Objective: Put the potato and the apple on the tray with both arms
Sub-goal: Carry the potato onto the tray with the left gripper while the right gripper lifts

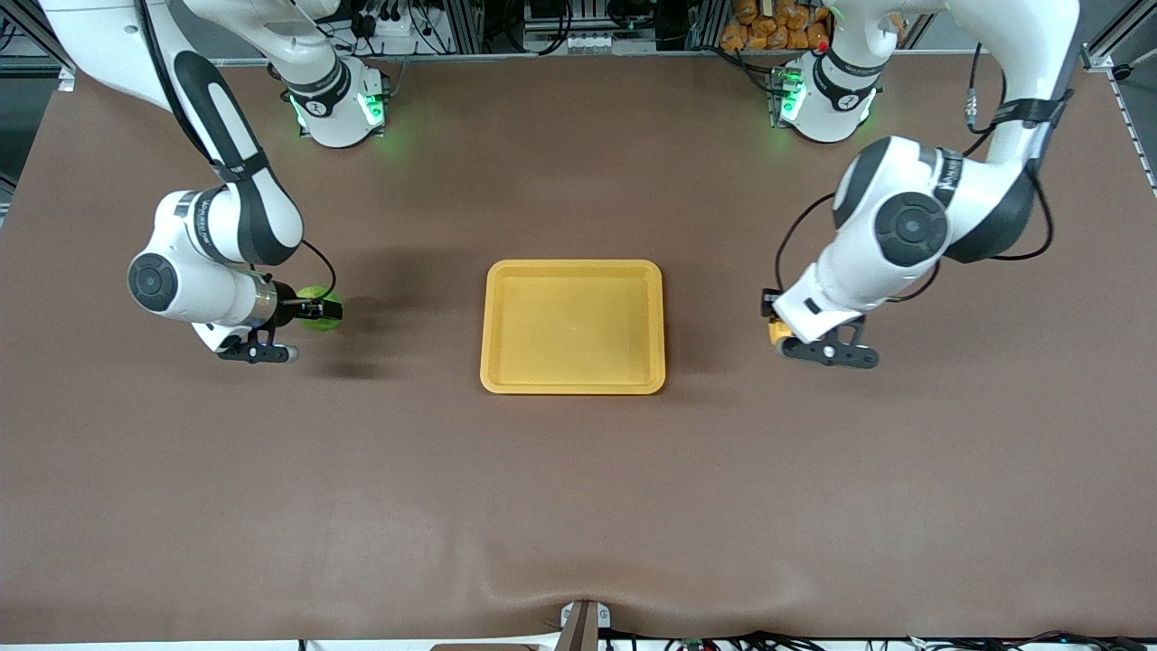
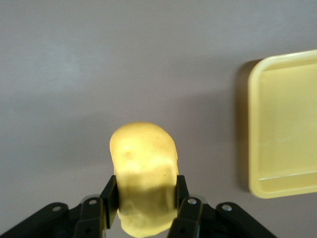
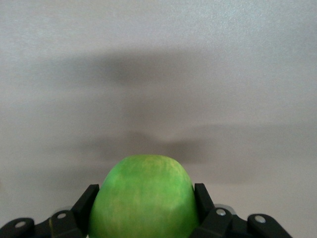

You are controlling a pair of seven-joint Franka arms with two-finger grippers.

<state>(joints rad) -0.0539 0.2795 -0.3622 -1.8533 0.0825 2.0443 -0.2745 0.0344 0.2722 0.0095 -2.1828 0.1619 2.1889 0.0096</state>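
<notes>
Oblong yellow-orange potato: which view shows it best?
The left wrist view: the oblong yellow-orange potato fills its middle, clamped by the left gripper. The front view shows only a sliver; the right wrist view none.

From my front view, the left tool (image 1: pixel 785 341) hides nearly all of the potato (image 1: pixel 776 333); I see only a sliver under the wrist. The right tool (image 1: pixel 318 309) covers part of the apple (image 1: pixel 316 295). In the wrist views, the frame edge cuts off the apple's lower half and most of the tray (image 2: pixel 285 126). I can't make out the apple's stem dimple.
</notes>
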